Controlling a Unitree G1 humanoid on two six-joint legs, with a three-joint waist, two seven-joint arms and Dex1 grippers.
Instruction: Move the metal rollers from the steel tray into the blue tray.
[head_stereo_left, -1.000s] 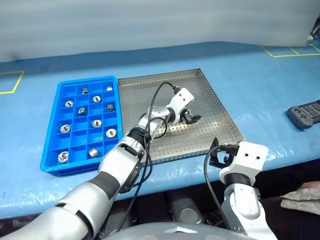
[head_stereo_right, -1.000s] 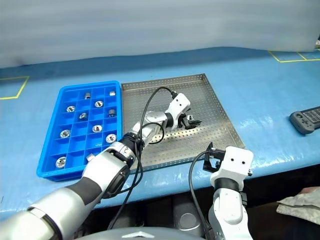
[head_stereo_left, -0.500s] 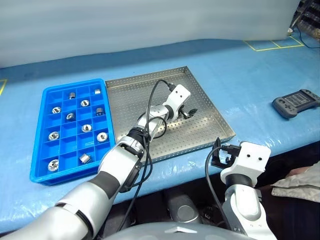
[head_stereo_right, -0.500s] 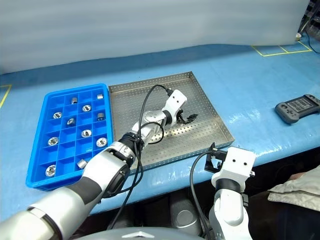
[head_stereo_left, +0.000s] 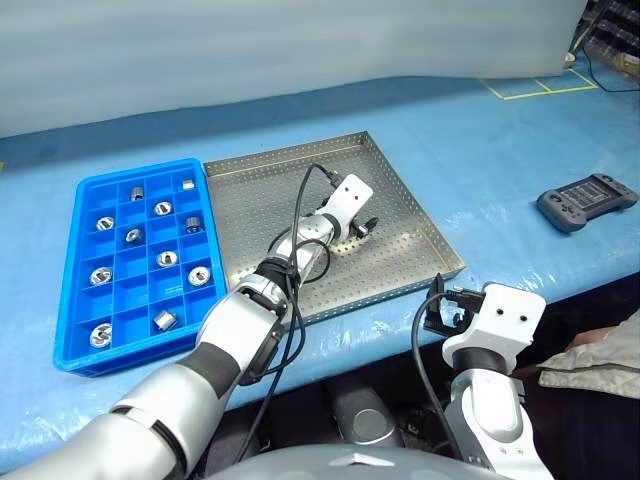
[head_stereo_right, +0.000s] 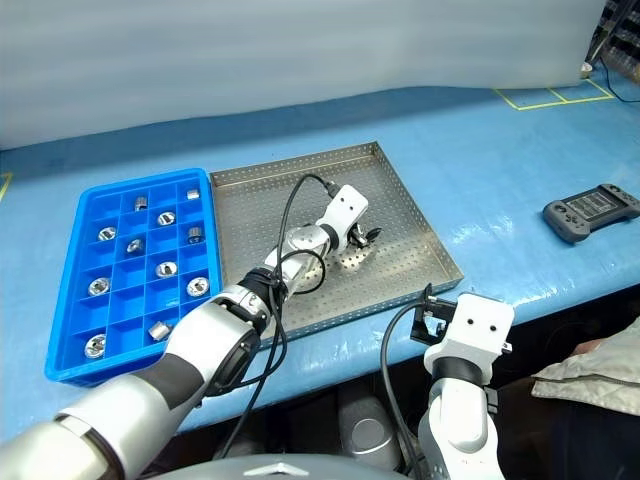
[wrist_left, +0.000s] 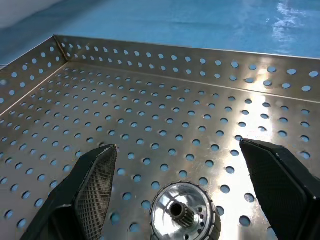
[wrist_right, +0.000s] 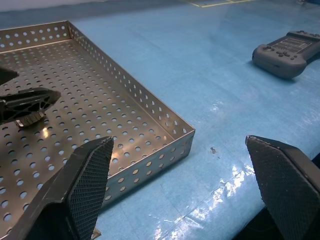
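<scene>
- The left hand (wrist_left: 180, 190), fingers spread and grasping nothing, straddled the last metal roller (wrist_left: 183, 212) lying near the middle of the steel tray (head_stereo_left: 400, 180).
- Eleven rollers (head_stereo_left: 160, 208) sat in compartments of the blue tray (head_stereo_left: 88, 350), left of the steel tray.
- The step in hand appeared to be the pick-up; next, closing on the roller.
- The right hand (wrist_right: 185, 180) hung released beyond the steel tray's near right corner.

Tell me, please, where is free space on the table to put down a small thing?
The blue table is bare between the steel tray and the grey controller, and behind both trays up to the wall. The blue tray is crowded: most compartments hold metal rollers. In the steel tray, the left pincer stands around the last roller.
</scene>
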